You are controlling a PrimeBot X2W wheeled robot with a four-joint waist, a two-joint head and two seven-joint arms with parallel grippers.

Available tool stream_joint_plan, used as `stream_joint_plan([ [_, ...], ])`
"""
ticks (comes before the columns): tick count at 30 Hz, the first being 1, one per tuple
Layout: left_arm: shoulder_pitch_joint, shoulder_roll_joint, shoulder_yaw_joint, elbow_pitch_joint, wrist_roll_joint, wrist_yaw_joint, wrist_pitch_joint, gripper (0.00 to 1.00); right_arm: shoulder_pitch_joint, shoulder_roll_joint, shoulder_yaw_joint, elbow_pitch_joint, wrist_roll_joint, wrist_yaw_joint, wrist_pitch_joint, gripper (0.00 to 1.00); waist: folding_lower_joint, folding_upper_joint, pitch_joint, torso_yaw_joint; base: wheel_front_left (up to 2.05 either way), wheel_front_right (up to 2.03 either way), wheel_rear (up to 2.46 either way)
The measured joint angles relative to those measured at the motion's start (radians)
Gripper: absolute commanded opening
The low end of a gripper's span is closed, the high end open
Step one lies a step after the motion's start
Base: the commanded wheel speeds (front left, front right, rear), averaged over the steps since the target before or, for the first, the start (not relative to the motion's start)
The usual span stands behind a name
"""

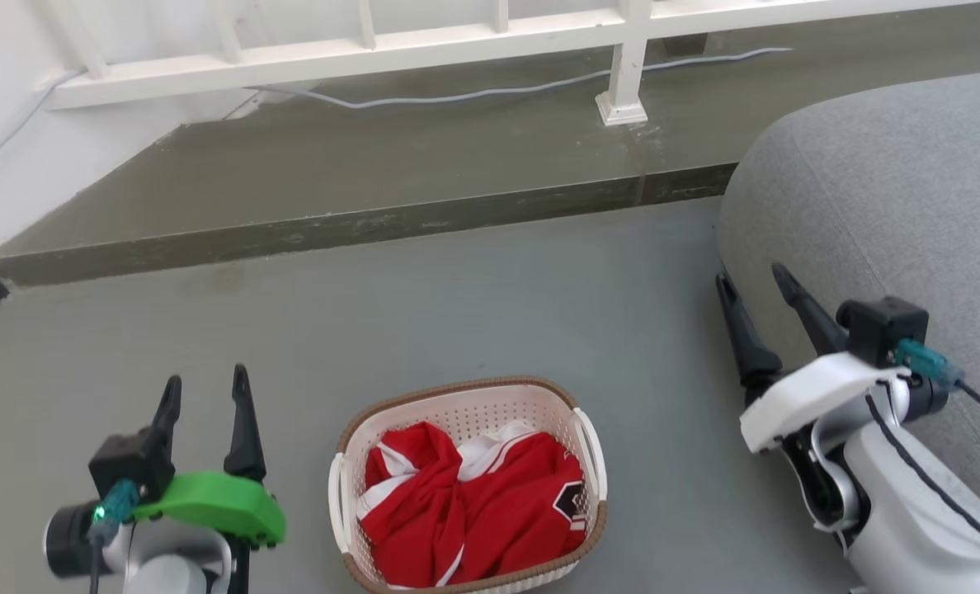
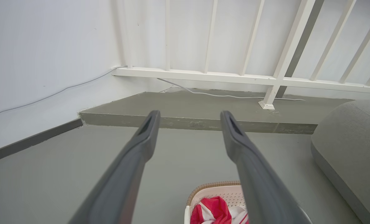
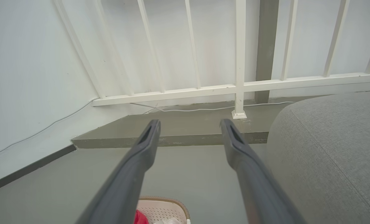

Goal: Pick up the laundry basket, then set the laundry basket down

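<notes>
The basket [image 1: 465, 412] stands on the floor [image 1: 457, 289], well short of the step [image 1: 333, 227] at its far edge. It sits between the two grippers and touches neither. The left gripper [image 1: 205, 378] and right gripper [image 1: 750, 274] both have fingers spread and hold nothing.

Basket: rounded-rectangular, perforated cream plastic, brown woven-look rim, thin white side handles [image 1: 593, 450]. A crumpled red-and-white garment [image 1: 473, 503] lies inside.

Risks, as judged:
- The smooth tapered fingers may slip off the slim handles.
- An uneven two-sided lift would tilt the basket and shed the cloth.
- The right arm is near the grey fabric sofa [image 1: 894, 206] and may brush it.
</notes>
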Motion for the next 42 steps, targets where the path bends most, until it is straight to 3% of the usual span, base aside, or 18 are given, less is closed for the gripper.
stream_joint_plan([
  [11,0.084,-0.011,0.001,-0.058,0.045,0.005,0.000,1.00,0.096,-0.004,-0.027,-0.053,-0.023,-0.011,0.000,1.00,0.0000,0.0000,-0.011,0.007,0.00,0.00,0.00],
  [42,0.145,-0.023,-0.011,-0.155,0.087,0.013,0.022,1.00,0.177,-0.002,-0.082,-0.159,-0.061,-0.028,0.000,1.00,0.0000,0.0000,-0.002,0.008,0.00,0.00,0.00],
])
